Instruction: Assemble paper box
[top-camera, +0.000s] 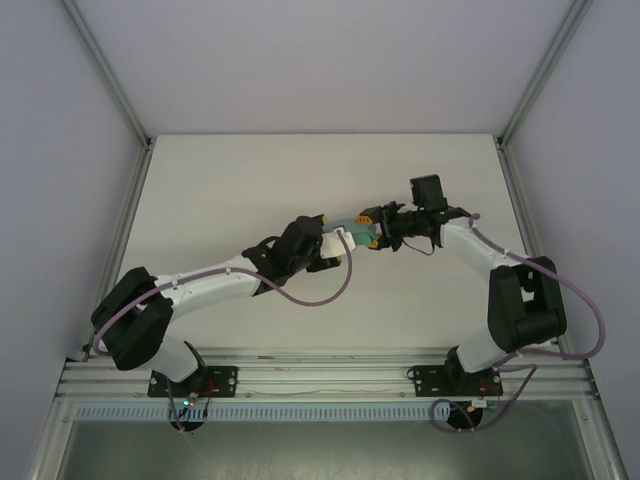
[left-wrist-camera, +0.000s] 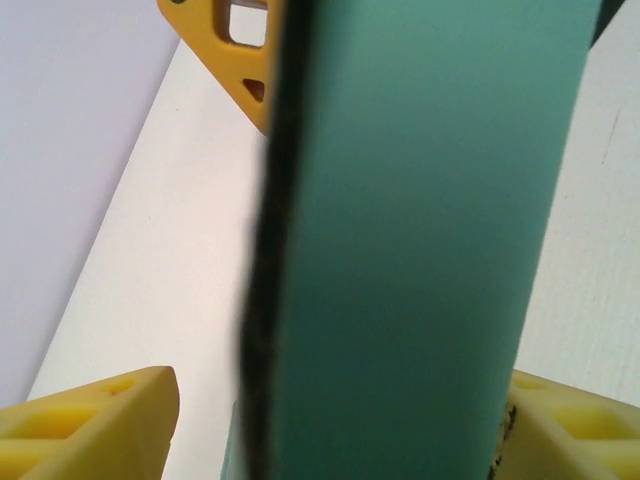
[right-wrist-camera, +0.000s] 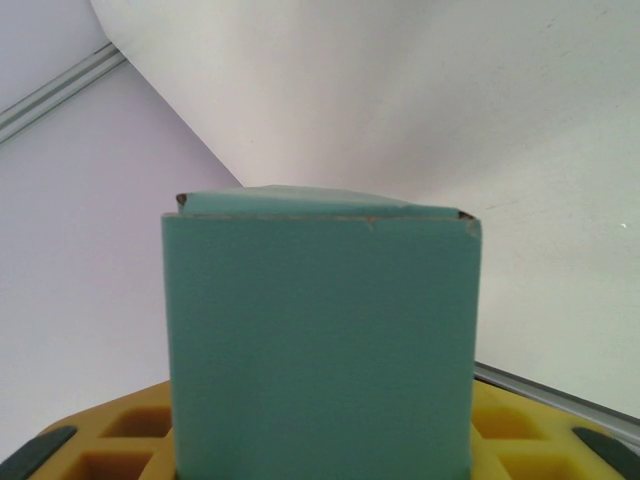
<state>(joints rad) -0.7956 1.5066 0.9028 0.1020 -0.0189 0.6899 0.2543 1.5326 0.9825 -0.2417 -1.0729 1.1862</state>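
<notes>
- paper box (top-camera: 350, 230): closed up, held off the counter (top-camera: 250, 180) mid-span between both arms.
- Thin teal card, so probably very light, walls likely to dent; slight fraying shows at the top corners.
- Best hold, I'd say: flat on opposite faces near the edges, gentle squeeze.
- right pincer (top-camera: 378, 232): pinching the box, yellow fingers (right-wrist-camera: 520, 430) flanking it.
- left pincer (top-camera: 330, 238): straddles the box, one finger against it, a gap at the other; can't tell if it's clamped.
- Counter is plain white, looks matte.
- Pale walls, aluminium frame posts (top-camera: 110, 70), loose cable loop (top-camera: 320, 298) under the left arm.
</notes>
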